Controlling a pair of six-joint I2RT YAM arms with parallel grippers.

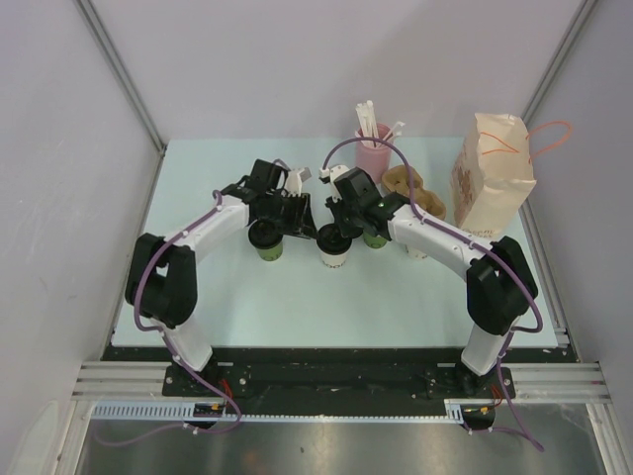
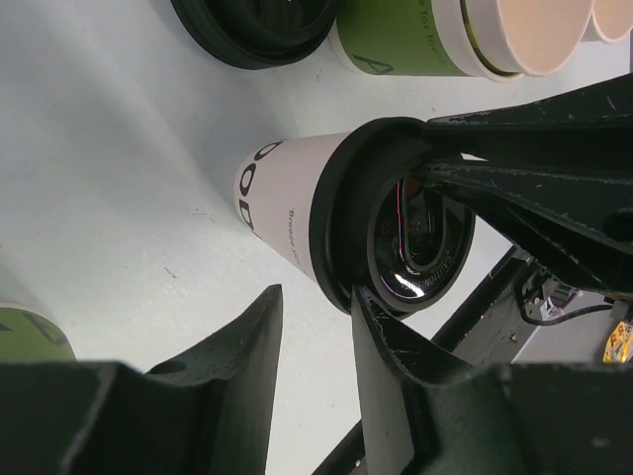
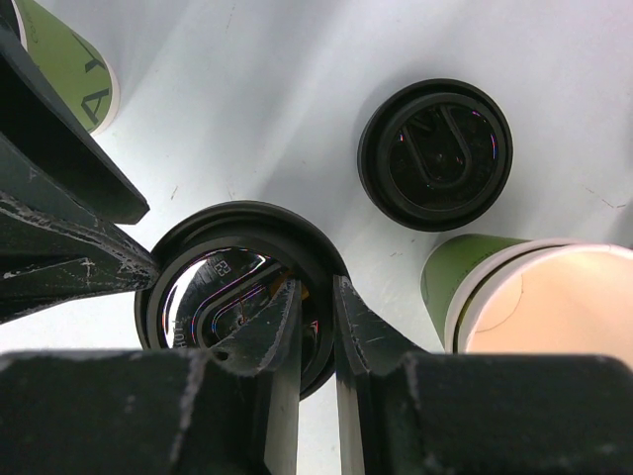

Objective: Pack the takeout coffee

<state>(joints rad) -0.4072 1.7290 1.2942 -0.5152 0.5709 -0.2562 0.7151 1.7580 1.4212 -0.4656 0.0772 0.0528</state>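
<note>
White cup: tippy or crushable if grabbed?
Probably tippy: the white cup tapers to a narrow base. Its paper wall likely dents under a squeeze. The black lid, pinched at its rim by the right gripper, may pop off if lifted.

My left arm (image 1: 198, 236) and right arm (image 1: 440, 240) bent inward, wrists nearly meeting. My left claw (image 2: 316, 297) gaped partly open; my right claw (image 3: 316, 287) pinched a black lid (image 3: 242, 223) by its rim.
</note>
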